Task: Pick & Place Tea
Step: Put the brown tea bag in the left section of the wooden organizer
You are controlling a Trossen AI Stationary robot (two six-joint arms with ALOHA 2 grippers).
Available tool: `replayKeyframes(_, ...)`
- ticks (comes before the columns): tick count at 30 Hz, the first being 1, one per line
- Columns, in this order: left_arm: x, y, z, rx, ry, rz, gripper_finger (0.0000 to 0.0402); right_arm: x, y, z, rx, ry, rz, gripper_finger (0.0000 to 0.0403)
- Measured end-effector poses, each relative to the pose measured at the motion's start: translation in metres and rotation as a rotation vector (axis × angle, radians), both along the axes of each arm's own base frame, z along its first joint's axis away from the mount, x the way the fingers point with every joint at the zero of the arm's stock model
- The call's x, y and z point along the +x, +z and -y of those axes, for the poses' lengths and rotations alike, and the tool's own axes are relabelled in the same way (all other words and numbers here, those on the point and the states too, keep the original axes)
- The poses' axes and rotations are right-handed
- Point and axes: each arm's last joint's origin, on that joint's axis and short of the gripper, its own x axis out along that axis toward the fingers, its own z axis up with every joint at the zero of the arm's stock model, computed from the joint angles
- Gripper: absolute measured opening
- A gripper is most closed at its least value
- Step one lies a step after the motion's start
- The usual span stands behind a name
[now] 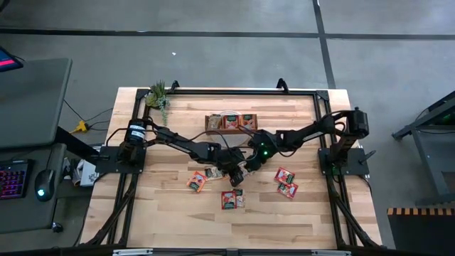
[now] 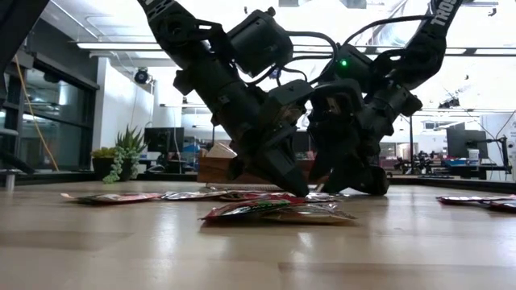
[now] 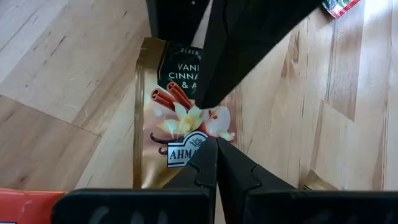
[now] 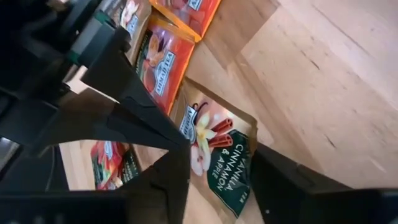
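Both grippers meet over a flat gold-and-dark-green vanilla-cinnamon tea sachet (image 3: 177, 124) lying flat on the pale wooden worktop (image 1: 313, 206), near its middle and just in front of the brown wooden three-compartment tray (image 1: 231, 122) that sits toward the far edge. The left gripper (image 3: 216, 163) has its fingers pressed together, tips resting on or just above the sachet's printed face, apparently pinning it. The right gripper (image 4: 221, 158) has its fingers apart, one on either side of the sachet's dark-green end, not yet closed on it.

Other red and orange flat square sachets (image 1: 197, 182) lie loose toward the near edge, and two more (image 1: 286, 182) toward the right edge; some already sit in the tray.

Judged step: pinching the pinned sachet. To do it well, the right fingers should close on the free edge only, low enough to catch the thin foil yet clear of the left fingertips. The pinning tip should lift off only once the pinch holds, or the packet may slide. The neighbouring orange sachet (image 4: 168, 62) lies just beside it and should not be caught.
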Motion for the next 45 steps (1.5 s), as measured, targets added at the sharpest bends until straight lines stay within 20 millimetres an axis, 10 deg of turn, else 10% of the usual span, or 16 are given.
replayKeyframes(10, 0.0, 0.0, 0.0, -0.002, -0.006, 0.0, 0.0, -0.001, -0.001, -0.001, -0.035, 0.032, 0.002, 0.0008)
replayKeyframes(27, 0.014, 0.016, 0.003, 0.035, -0.133, 0.071, 0.0067, -0.011, 0.031, -0.001, -0.12, 0.043, 0.051, 0.0001)
replayKeyframes(36, 0.036, 0.067, -0.004, 0.079, -0.224, 0.017, 0.0197, -0.03, 0.06, -0.001, -0.204, 0.073, 0.041, 0.0)
replayKeyframes(45, 0.034, 0.137, -0.035, 0.252, -0.211, -0.028, 0.0196, -0.055, 0.091, -0.002, -0.304, 0.094, 0.054, 0.0)
